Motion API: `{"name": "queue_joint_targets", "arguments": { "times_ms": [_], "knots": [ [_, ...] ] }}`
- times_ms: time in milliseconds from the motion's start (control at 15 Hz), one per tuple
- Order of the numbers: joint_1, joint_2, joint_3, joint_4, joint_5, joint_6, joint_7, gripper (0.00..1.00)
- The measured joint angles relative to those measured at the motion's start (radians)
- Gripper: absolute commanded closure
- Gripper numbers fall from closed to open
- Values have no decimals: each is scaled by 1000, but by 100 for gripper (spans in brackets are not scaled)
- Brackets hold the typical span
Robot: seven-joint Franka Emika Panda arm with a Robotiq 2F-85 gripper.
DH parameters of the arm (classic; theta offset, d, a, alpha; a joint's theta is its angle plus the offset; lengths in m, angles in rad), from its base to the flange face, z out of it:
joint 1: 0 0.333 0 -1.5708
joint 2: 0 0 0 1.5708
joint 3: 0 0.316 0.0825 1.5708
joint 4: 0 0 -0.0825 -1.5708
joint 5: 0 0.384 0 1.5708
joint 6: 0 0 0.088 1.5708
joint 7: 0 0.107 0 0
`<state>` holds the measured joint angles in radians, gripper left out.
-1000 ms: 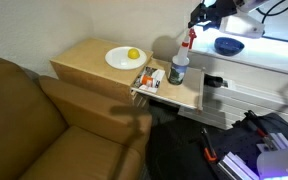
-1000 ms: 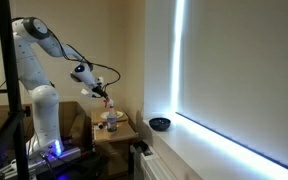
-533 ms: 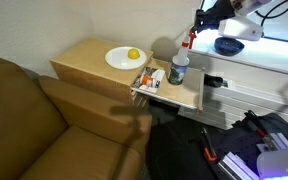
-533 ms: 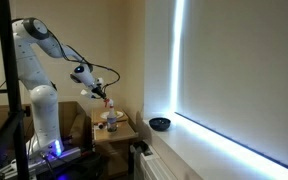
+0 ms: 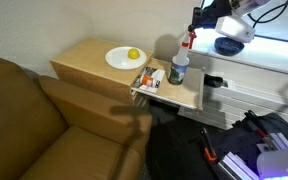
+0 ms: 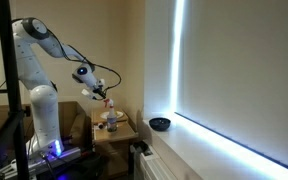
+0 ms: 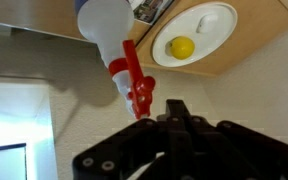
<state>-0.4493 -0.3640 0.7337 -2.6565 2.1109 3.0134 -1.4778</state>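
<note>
Wooden side table [image 5: 84, 62] carries the items under review. A white plate [image 5: 114, 60] holds one lemon [image 5: 133, 54], which sits toward the plate's 3 o'clock edge in an exterior view. The wrist view shows a light reflection beside the lemon [image 7: 182, 47] on the plate. A dark blue bowl [image 5: 229, 45] stands on the lit sill at 2 o'clock from the spray bottle [image 5: 179, 64]; its inside cannot be seen. A cluster of small packets [image 5: 149, 78] lies at the table edge, at 8 o'clock from the bottle and just beside it. A brown sofa [image 5: 24, 120] adjoins the table.

The spray bottle stands upright on the table, near its sill-side end, with the plate at its 9 o'clock. Its long axis is vertical, with the pale body below and the red spray head [image 5: 188, 40] at 12 o'clock. Fill level cannot be determined. In the wrist view the bottle [image 7: 109, 25] is seen from above, the body at 11 o'clock and the spray head [image 7: 134, 80] running toward 5 o'clock. The nozzle's facing cannot be told from the exterior views.

The gripper [image 5: 196, 28] is above the bottle, at 1 o'clock from the spray head. In the wrist view its fingers [image 7: 176, 106] are drawn fully together, right beside the tip of the red head. Contact looks likely, but whether any part of the head is pinched cannot be told. An exterior view places the gripper [image 6: 104, 92] directly over the bottle [image 6: 111, 115], with the bowl [image 6: 160, 124] well apart.
</note>
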Motion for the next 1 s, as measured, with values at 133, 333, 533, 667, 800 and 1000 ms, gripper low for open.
{"name": "queue_joint_targets", "arguments": {
  "times_ms": [133,333,533,667,800,1000],
  "knots": [
    [1,-6,-45,-4,-5,-50,7,67],
    [15,-16,-119,-35,-87,-83,37,44],
    [45,-33,-189,-85,-247,-110,124,24],
    [62,-52,-226,-119,-375,-133,202,10],
    [68,-60,-247,-120,-448,-155,238,1],
    [79,-83,-265,-112,-503,-208,263,0]
  ]
}}
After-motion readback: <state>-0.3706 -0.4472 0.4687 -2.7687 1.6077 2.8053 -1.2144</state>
